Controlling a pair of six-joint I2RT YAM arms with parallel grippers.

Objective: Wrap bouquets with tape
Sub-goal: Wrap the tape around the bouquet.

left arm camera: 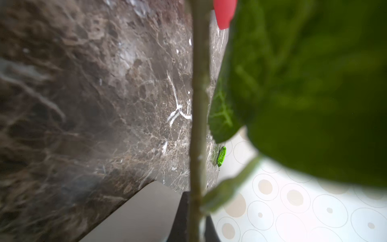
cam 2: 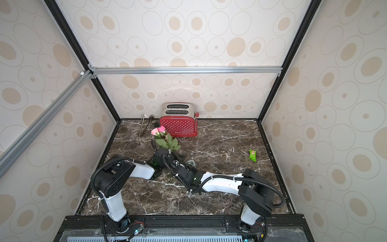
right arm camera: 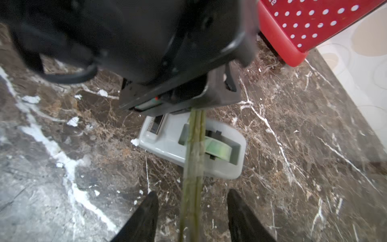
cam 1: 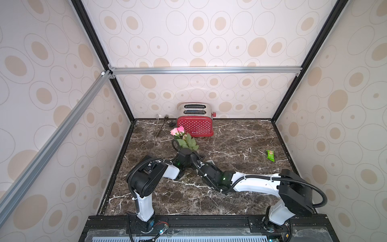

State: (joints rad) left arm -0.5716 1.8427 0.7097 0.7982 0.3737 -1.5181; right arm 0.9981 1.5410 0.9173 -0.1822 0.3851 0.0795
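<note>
Dark brown, white-veined marble table (cam 1: 188, 201): recorded as polished and glossy, with soft reflections noted. Red white-dotted toaster (cam 1: 195, 126): side panel seen as smooth and glossy; top judged dull, soft-finished cream. Small grey tape dispenser (right arm camera: 161, 144): smooth moulded plastic, faint sheen. Pale greenish tape roll (right arm camera: 218, 149): translucent, shiny. Thin green rose stems (right arm camera: 193, 167): matt, slightly ribbed. Broad green leaves (left arm camera: 303, 83): matt, veined. Bright green packet (cam 1: 270, 155): glossy film.

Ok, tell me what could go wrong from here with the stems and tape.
1. The right fingers stand open on either side of the stems, so only the left fingers hold them; the free ends could splay apart.
2. The stems hang over the tape dispenser; lowering them may knock it.
</note>
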